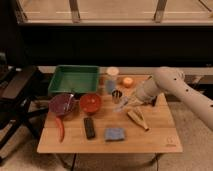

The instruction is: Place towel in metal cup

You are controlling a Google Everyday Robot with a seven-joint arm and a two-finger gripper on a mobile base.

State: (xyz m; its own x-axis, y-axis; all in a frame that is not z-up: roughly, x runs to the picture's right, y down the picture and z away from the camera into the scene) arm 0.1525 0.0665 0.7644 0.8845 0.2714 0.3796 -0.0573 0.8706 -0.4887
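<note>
The metal cup (117, 95) stands small and silver in the middle of the wooden table (155, 137), right of the red bowl. My gripper (127, 104) is just right of and slightly in front of the cup, raised well above the table. It is shut on the towel (121, 106), which shows only as a bunched pale grey-blue scrap hanging at the fingertips, close to the cup's right side. Most of the towel is hidden by the gripper.
A green tray (75, 79) is at the back left. Also on the table are a red bowl (91, 102), a purple bowl (62, 104), a red pepper (61, 129), a black remote (89, 127), a deeper-blue folded cloth (114, 133), a lidded clear cup (112, 80), an orange (128, 81) and a yellow object (137, 119).
</note>
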